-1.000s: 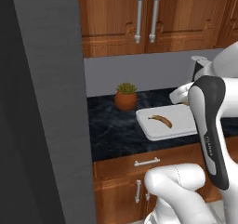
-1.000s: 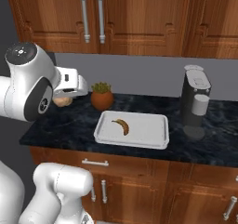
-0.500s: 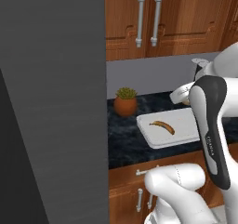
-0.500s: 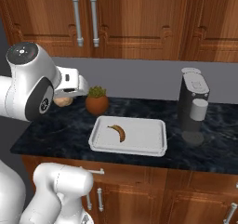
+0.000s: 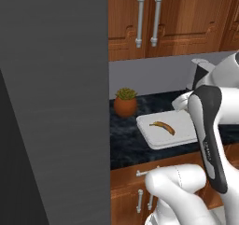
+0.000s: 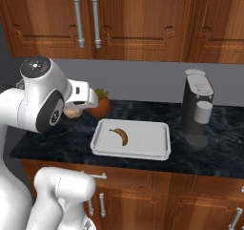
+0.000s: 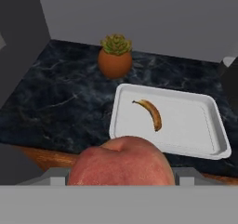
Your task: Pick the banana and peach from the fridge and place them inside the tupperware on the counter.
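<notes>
In the hand view, the peach point(image 7: 122, 161) sits nearest the camera, seated between the gripper point(image 7: 122, 174) jaws, which stand fairly wide and are closed against its sides. In the right base view the peach point(image 6: 72, 112) shows as a pale lump under the hand, above the left end of the counter point(image 6: 57, 141), short of the tray.

Beyond the peach lies the tupperware point(image 7: 204, 125), a shallow white tray resting flat on the dark marbled counter point(image 7: 60, 102). The banana point(image 7: 151, 112) lies inside it, toward the left half, touching the tray floor.

Behind the tray's left corner stands a terracotta plant pot point(image 7: 114, 62) with a green succulent, apart from the tray. A dark coffee machine point(image 6: 197, 107) stands to the right of the tray.

The grey fridge point(image 5: 53, 102) panel rises at the left of the left base view.
</notes>
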